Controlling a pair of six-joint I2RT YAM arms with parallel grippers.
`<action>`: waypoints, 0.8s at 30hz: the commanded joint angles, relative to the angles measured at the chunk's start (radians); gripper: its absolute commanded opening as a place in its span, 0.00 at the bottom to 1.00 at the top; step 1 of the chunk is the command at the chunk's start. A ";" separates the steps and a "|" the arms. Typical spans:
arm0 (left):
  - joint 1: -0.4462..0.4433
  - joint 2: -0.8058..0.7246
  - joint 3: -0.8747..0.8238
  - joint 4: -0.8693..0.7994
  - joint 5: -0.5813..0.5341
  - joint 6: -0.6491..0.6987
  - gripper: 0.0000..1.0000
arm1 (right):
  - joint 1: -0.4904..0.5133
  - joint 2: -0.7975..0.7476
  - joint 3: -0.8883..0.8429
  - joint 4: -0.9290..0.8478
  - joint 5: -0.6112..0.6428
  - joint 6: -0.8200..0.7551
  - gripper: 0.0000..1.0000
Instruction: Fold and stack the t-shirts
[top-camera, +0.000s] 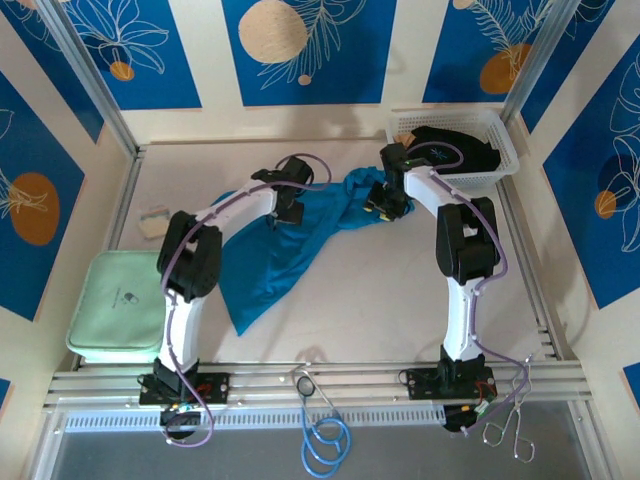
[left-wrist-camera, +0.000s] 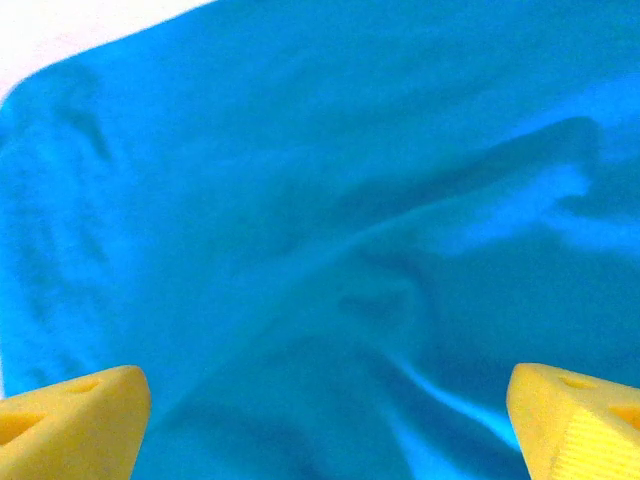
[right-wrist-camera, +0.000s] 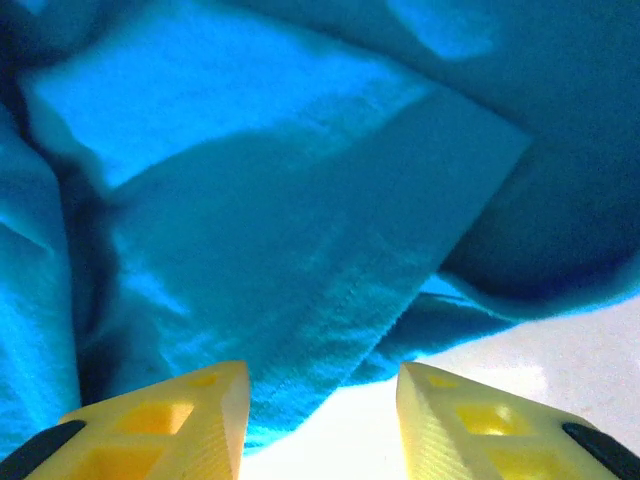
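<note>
A teal-blue t-shirt (top-camera: 290, 250) lies rumpled across the middle of the table, stretching from the near left to the far right. My left gripper (top-camera: 290, 208) hovers over its upper middle. In the left wrist view that gripper (left-wrist-camera: 328, 382) is open wide, with creased teal cloth (left-wrist-camera: 330, 200) just beneath it. My right gripper (top-camera: 384, 203) is at the shirt's far right end. In the right wrist view it (right-wrist-camera: 322, 378) is open, and a hemmed edge of the teal t-shirt (right-wrist-camera: 300, 260) reaches in between the fingers beside the left finger (right-wrist-camera: 190, 410). A black t-shirt (top-camera: 455, 148) lies bunched in the basket.
The white mesh basket (top-camera: 503, 135) stands at the far right corner. A folded pale green t-shirt (top-camera: 120, 305) lies at the near left, with a small pale object (top-camera: 155, 222) behind it. Metal rails edge the table. A blue cable (top-camera: 325, 440) hangs at the front.
</note>
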 joint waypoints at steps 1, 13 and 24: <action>0.022 0.066 0.053 -0.028 0.027 0.036 0.92 | -0.004 0.032 0.029 0.002 0.012 0.015 0.42; 0.086 0.146 0.077 0.002 0.045 0.051 0.92 | 0.007 0.078 0.081 -0.005 0.014 0.023 0.23; 0.106 0.204 0.081 0.000 0.033 0.066 0.90 | 0.028 0.039 0.076 -0.005 0.022 0.020 0.00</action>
